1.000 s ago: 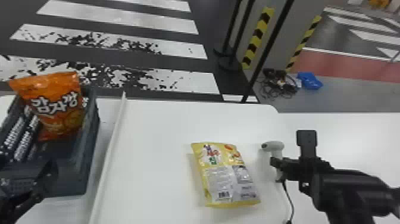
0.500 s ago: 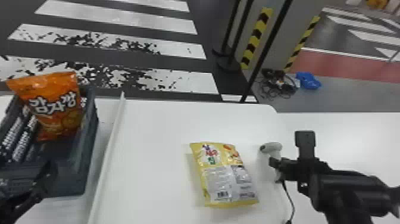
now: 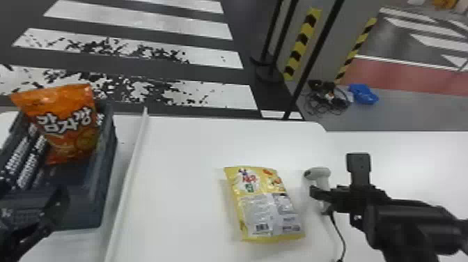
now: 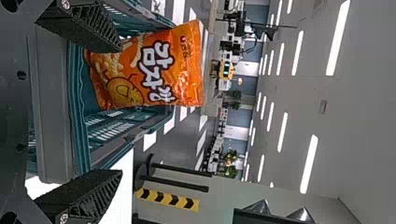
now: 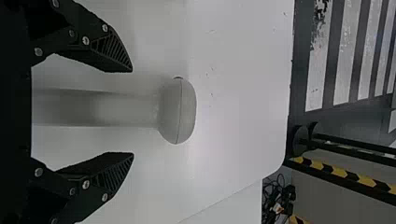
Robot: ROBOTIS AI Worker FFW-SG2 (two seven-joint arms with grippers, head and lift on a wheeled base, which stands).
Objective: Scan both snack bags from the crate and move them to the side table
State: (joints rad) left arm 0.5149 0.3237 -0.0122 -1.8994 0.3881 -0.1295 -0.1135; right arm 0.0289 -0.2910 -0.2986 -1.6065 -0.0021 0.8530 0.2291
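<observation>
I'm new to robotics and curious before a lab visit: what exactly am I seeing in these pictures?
This is a robot with two black arms. The head view looks down from its head; each wrist view looks out past that arm's own fingers, turned sideways.

On the white table lies a yellow printed snack bag. Near it, a pale grey handheld scanner is between the open black fingers of the right gripper, not clamped. To the robot's left, a dark plastic crate contains an orange snack bag; the black left gripper is open close by. Neither gripper holds anything.
</observation>
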